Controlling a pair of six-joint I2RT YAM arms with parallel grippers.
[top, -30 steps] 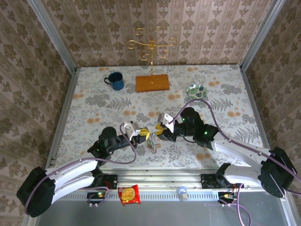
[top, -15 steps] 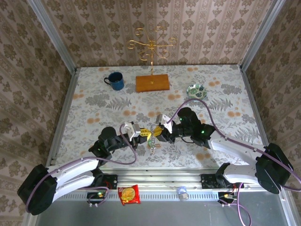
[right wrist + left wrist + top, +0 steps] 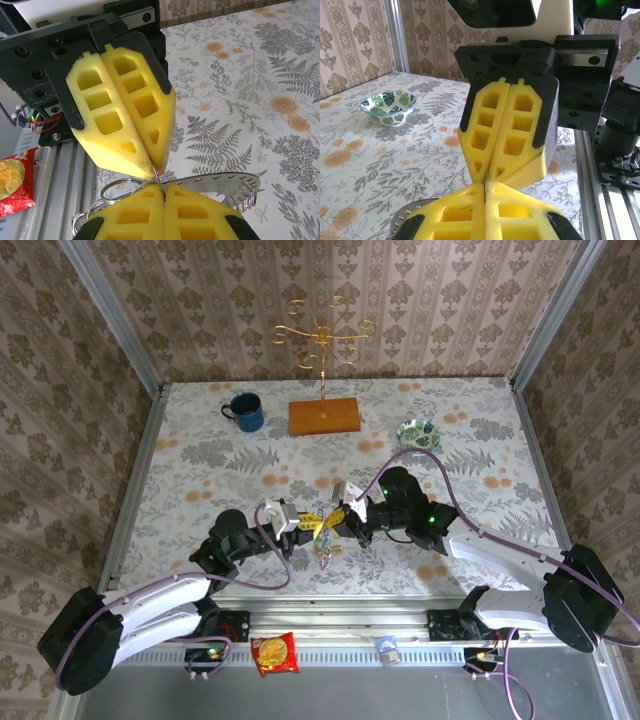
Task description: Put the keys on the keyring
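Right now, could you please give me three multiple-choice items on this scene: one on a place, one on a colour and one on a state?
1. Where on the table is the mug?
A. back left
B. front right
C. dead centre

2. What colour are the end effector fingers?
A. black
B. yellow
C. blue

3. How do the left end effector and the right end effector stand?
A. both wide open
B. one open, one shut
C. both shut, tip to tip

Answers:
1 A: the top view has the mug near the far left corner.
2 B: both wrist views show yellow fingers.
3 C: each pair of fingers is pressed together with no gap, and the two tips meet.
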